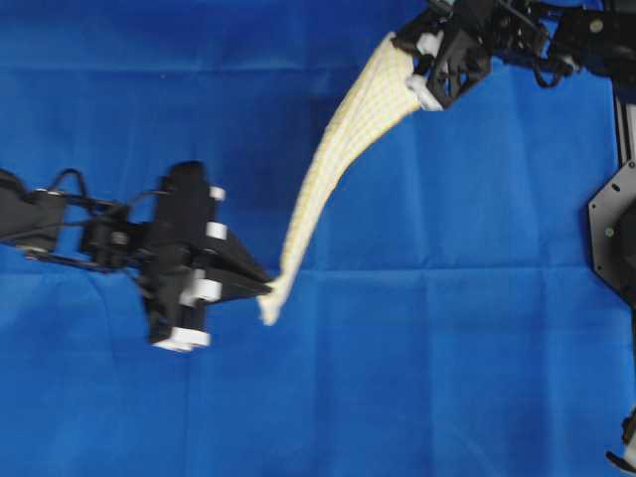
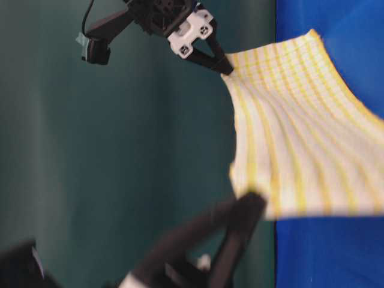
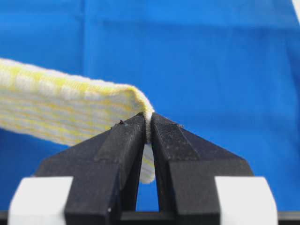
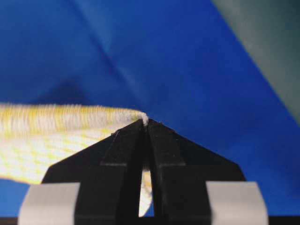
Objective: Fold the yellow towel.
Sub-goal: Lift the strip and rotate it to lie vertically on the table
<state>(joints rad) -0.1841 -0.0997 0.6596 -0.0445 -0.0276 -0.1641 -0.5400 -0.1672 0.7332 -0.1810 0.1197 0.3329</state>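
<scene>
The yellow towel (image 1: 338, 149), white with fine yellow checks, hangs stretched in the air as a narrow band between my two grippers. My left gripper (image 1: 266, 288) is shut on its lower left corner. In the left wrist view the hem (image 3: 70, 108) is pinched between the black jaw tips (image 3: 148, 126), and a small tail hangs between the fingers. My right gripper (image 1: 405, 48), at the top, is shut on the opposite corner. The right wrist view shows that corner (image 4: 56, 126) clamped at the tips (image 4: 146, 124). From table level the towel (image 2: 300, 132) fans out below the grips.
A large plain blue cloth (image 1: 477, 348) with fold creases covers the whole table under the towel. A black arm mount (image 1: 616, 234) sits at the right edge. A dark green backdrop (image 2: 120, 150) stands behind the table.
</scene>
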